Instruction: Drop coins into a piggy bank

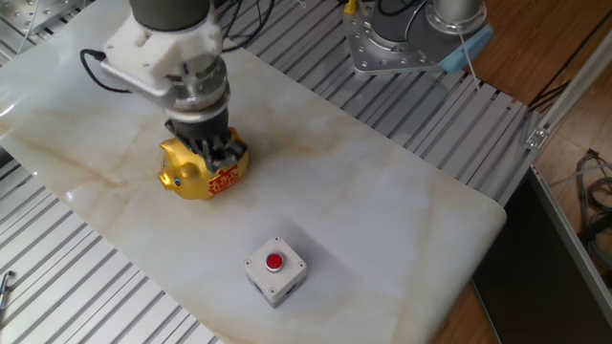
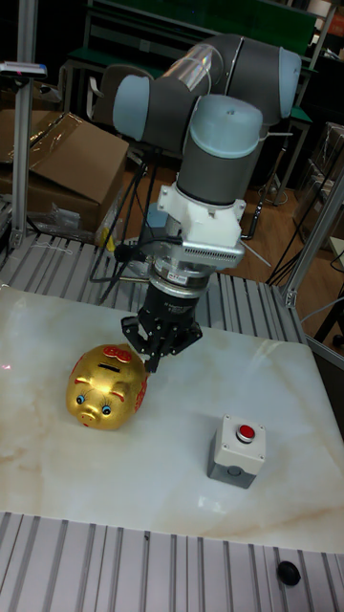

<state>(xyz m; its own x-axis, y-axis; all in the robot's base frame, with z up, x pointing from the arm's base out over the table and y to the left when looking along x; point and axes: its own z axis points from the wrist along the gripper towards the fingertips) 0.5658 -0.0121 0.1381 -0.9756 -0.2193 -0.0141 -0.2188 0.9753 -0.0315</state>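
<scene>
The gold piggy bank (image 1: 194, 173) stands on the marble slab, snout toward the front left. Its slot (image 2: 117, 354) shows on its back in the tall fixed view, where the piggy bank (image 2: 103, 384) sits left of centre. My gripper (image 2: 152, 361) points down at the bank's rear right flank, just beside the slot, with its fingers drawn together to a point. In the fixed view the gripper (image 1: 214, 153) covers the back of the bank. No coin shows in either view, and I cannot see anything between the fingertips.
A small white box with a red button (image 1: 275, 267) sits near the slab's front edge, also seen as the button box (image 2: 236, 450) right of the bank. My own arm's base (image 1: 406, 38) stands on the ribbed metal table (image 1: 86, 287) behind the slab.
</scene>
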